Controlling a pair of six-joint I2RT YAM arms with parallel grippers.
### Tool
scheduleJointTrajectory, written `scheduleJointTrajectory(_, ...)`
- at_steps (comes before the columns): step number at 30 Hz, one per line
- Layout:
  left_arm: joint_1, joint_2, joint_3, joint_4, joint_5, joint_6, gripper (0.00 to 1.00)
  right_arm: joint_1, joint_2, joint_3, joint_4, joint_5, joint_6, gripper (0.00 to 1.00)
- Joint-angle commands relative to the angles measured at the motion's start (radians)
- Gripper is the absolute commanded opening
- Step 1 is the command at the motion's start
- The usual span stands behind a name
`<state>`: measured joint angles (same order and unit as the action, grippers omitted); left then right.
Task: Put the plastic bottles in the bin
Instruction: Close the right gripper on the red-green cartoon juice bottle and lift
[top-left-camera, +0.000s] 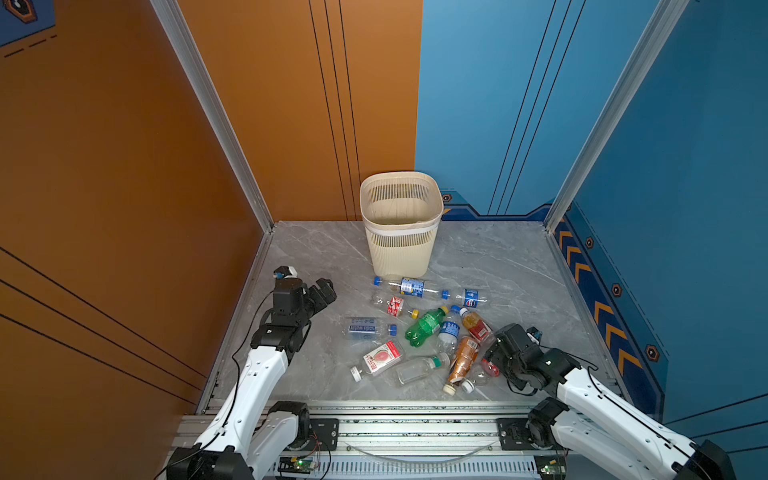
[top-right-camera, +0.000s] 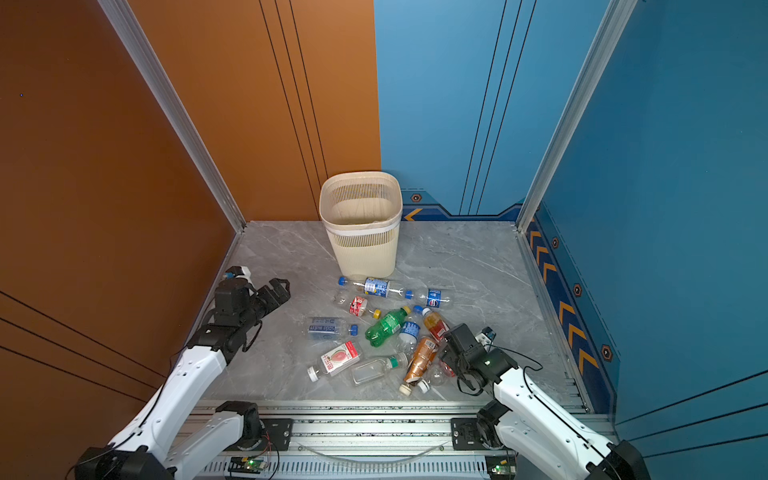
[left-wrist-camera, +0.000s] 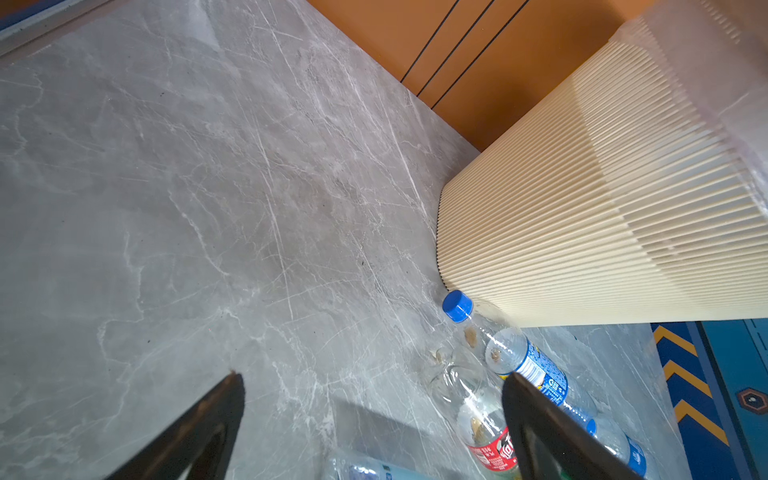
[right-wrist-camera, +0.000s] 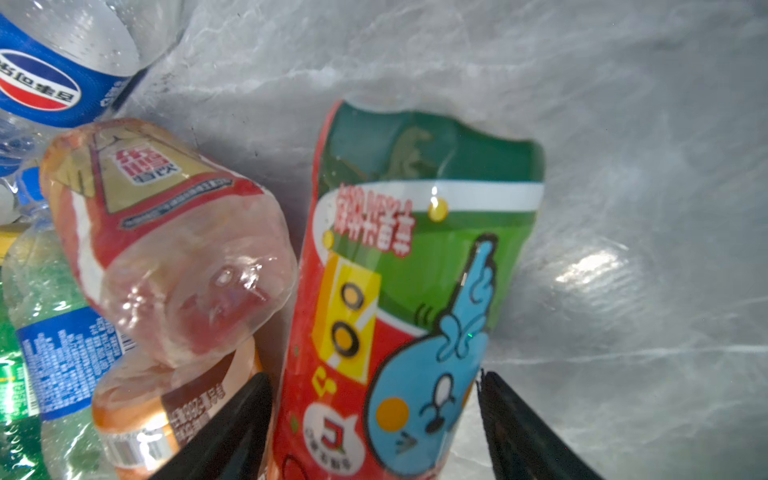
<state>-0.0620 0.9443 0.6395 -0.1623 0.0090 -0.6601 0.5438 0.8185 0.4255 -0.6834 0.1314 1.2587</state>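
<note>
Several plastic bottles lie in a heap on the grey marble table, among them a green bottle (top-left-camera: 426, 326) (top-right-camera: 386, 326) and an orange bottle (top-left-camera: 461, 361). The cream slatted bin (top-left-camera: 401, 224) (top-right-camera: 360, 224) (left-wrist-camera: 602, 208) stands upright behind them. My right gripper (top-left-camera: 492, 359) (right-wrist-camera: 374, 376) is low at the heap's right edge, closing around a lying bottle with a red and green cartoon label (right-wrist-camera: 399, 291); its red label (top-left-camera: 490, 368) peeks out below the wrist. My left gripper (top-left-camera: 324, 293) (left-wrist-camera: 374, 382) hangs open and empty left of the heap, above bare table.
A blue-labelled bottle (left-wrist-camera: 536, 370) and a red-labelled clear one (left-wrist-camera: 486, 436) lie near the bin's foot. A tea bottle (right-wrist-camera: 166, 249) and a Pepsi bottle (right-wrist-camera: 62, 75) crowd the cartoon-label bottle. Orange and blue walls close off three sides; a metal rail (top-left-camera: 395, 428) runs along the front.
</note>
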Motion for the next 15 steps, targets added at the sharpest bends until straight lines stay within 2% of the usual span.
scheduleJointTrajectory(1, 0.011, -0.006, -0.015, 0.009, 0.026, -0.011, 0.98, -0.013, 0.019, -0.019, 0.046, 0.031, 0.017, 0.79)
scheduleJointTrajectory(7, 0.02, -0.003, -0.022, 0.012, 0.032, -0.017, 0.98, -0.021, 0.078, -0.016, 0.089, 0.025, 0.002, 0.75)
scheduleJointTrajectory(15, 0.028, 0.001, -0.031, 0.01, 0.038, -0.022, 0.98, -0.023, 0.137, -0.013, 0.128, 0.031, -0.012, 0.63)
